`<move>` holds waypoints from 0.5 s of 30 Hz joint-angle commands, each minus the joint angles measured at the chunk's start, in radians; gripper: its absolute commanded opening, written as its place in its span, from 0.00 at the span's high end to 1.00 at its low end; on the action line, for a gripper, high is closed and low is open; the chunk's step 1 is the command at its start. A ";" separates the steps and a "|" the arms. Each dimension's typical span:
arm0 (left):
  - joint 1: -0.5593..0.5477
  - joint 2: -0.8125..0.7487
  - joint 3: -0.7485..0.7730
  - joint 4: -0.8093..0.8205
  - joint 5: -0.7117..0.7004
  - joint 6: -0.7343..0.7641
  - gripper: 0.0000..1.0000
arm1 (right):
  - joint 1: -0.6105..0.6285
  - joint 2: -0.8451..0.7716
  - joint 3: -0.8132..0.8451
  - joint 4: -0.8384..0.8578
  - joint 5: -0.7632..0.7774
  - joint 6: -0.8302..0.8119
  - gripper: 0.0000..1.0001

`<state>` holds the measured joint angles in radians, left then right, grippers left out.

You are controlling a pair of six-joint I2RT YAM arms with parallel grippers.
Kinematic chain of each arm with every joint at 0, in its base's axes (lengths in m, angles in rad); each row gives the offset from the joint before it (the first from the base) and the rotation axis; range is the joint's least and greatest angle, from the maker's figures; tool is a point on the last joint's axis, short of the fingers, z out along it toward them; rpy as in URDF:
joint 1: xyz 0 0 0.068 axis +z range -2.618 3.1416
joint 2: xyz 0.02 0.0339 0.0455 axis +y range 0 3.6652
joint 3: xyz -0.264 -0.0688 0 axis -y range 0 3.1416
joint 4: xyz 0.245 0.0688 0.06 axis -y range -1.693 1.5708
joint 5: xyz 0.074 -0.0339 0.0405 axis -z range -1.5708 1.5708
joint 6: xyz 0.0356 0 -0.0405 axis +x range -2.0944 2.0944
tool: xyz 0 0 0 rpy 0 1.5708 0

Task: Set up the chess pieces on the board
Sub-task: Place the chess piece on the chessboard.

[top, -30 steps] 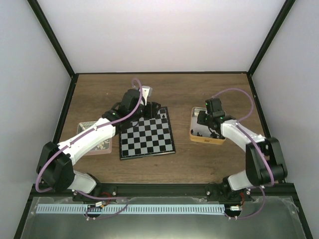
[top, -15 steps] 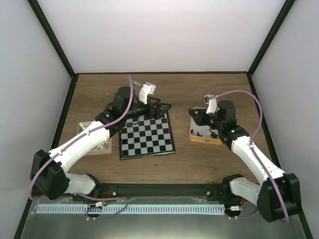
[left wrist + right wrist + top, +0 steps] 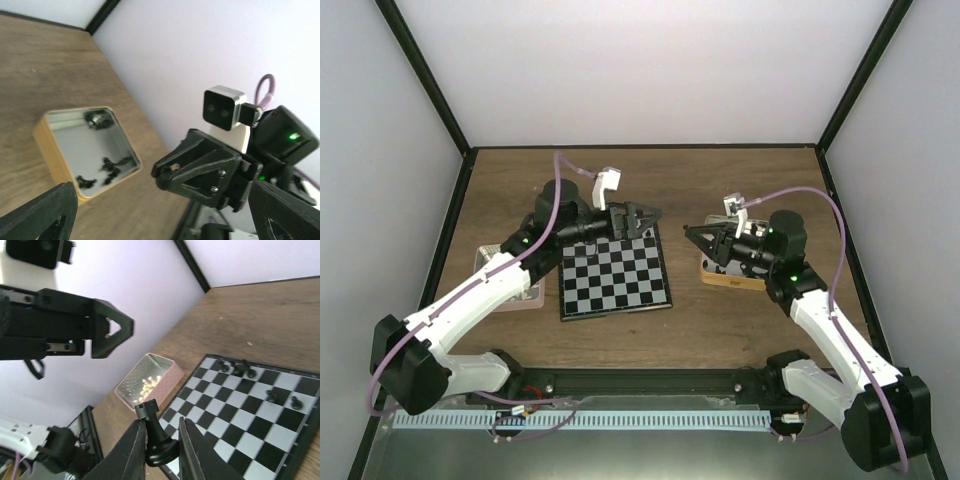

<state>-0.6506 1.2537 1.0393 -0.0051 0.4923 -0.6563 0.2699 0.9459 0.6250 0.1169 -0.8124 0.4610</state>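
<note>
Within the last second the left gripper (image 3: 638, 214) had spread wide and lifted off the 12 o'clock edge of the flat black-and-silver checked board (image 3: 615, 285), where a few tiny black chess pieces (image 3: 235, 368) stood. So one more looked placed. The right gripper (image 3: 161, 440) had risen from the tin pinching a small black rook (image 3: 149, 416), likely the next to go down. The gold-rimmed rectangular metal tin (image 3: 47, 145), at the board's 3 o'clock, held loose black figures (image 3: 109, 167). The pink tray (image 3: 167, 374), at 9 o'clock, held pale bits (image 3: 150, 384).

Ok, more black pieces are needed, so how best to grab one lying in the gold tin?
Probably from straight above, since the tin is walled all round. The pieces seem to lie flat on its floor, so pinch one across its slim middle.
</note>
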 commanded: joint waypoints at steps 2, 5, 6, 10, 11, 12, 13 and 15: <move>-0.007 0.013 0.032 0.053 0.186 -0.214 0.08 | 0.031 -0.005 0.013 0.097 -0.154 0.008 0.92; -0.020 0.017 0.035 0.021 0.198 -0.231 0.13 | 0.061 -0.011 0.021 0.093 -0.163 -0.008 0.92; -0.025 0.021 0.038 0.008 0.202 -0.234 0.14 | 0.068 -0.013 0.022 0.092 -0.165 -0.013 0.92; -0.063 0.056 0.054 -0.022 0.209 -0.239 0.29 | 0.092 -0.016 0.029 0.083 -0.164 -0.028 0.91; -0.072 0.065 0.059 -0.029 0.209 -0.235 0.32 | 0.094 -0.016 0.031 0.081 -0.162 -0.030 0.91; -0.081 0.078 0.064 -0.036 0.209 -0.230 0.34 | 0.096 -0.016 0.034 0.078 -0.158 -0.032 0.91; -0.087 0.088 0.068 -0.048 0.203 -0.228 0.35 | 0.098 -0.015 0.038 0.071 -0.155 -0.037 0.91; -0.096 0.109 0.077 -0.062 0.198 -0.224 0.41 | 0.101 -0.016 0.046 0.054 -0.137 -0.047 0.91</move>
<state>-0.7269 1.3266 1.0794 -0.0250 0.6765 -0.8799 0.3592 0.9447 0.6258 0.1802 -0.9504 0.4454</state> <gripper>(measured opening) 0.634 0.163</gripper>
